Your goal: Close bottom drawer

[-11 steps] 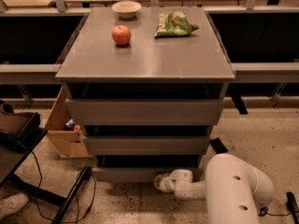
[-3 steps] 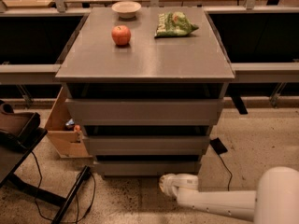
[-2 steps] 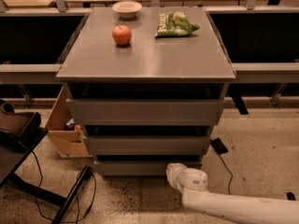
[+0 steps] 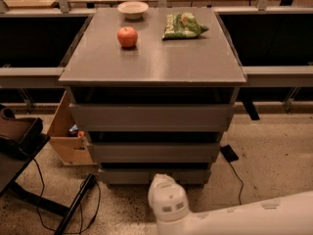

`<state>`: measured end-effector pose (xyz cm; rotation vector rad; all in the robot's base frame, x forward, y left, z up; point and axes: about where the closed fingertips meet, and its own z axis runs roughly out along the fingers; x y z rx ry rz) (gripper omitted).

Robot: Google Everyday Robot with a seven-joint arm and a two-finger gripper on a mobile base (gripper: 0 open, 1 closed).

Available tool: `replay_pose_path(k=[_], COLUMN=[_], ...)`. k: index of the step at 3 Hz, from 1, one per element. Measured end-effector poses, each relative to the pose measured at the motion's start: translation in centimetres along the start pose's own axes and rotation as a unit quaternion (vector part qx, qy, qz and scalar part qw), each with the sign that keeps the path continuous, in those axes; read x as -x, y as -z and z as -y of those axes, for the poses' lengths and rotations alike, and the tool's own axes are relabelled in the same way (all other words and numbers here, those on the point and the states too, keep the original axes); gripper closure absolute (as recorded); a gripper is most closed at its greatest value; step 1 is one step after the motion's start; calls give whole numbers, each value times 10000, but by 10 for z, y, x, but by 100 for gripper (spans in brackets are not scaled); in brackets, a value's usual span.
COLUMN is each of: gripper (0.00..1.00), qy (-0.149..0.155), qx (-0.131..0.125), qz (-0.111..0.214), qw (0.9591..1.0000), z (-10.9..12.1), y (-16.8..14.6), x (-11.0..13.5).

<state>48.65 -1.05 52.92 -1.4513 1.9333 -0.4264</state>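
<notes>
The grey cabinet (image 4: 151, 58) stands in the middle of the camera view with three flat grey drawer fronts. The bottom drawer (image 4: 132, 176) has the narrowest front, lowest on the cabinet, and its front sits about in line under the two fronts above. My white gripper (image 4: 159, 181) is raised well above that drawer's height, only overlapping its lower middle in the view, seen from behind, its wrist housing covering the tips. The white arm runs from it to the lower right corner.
A red apple (image 4: 127, 36), a white bowl (image 4: 133, 8) and a green chip bag (image 4: 183, 25) lie on the cabinet top. A cardboard box (image 4: 68, 136) stands left of the cabinet. Black cables (image 4: 73, 207) and a stand leg lie on the floor at left.
The arm rose well up and away from the bottom drawer. That drawer's front, sticking out a little earlier, now sits in line under the others.
</notes>
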Motion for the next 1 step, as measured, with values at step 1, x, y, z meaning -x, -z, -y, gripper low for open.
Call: replay_pose_path(k=[1], gripper=[83], qy=[737], qx=[-116], qz=[-169], qw=[9971], z=[-37], y=[65], x=[58])
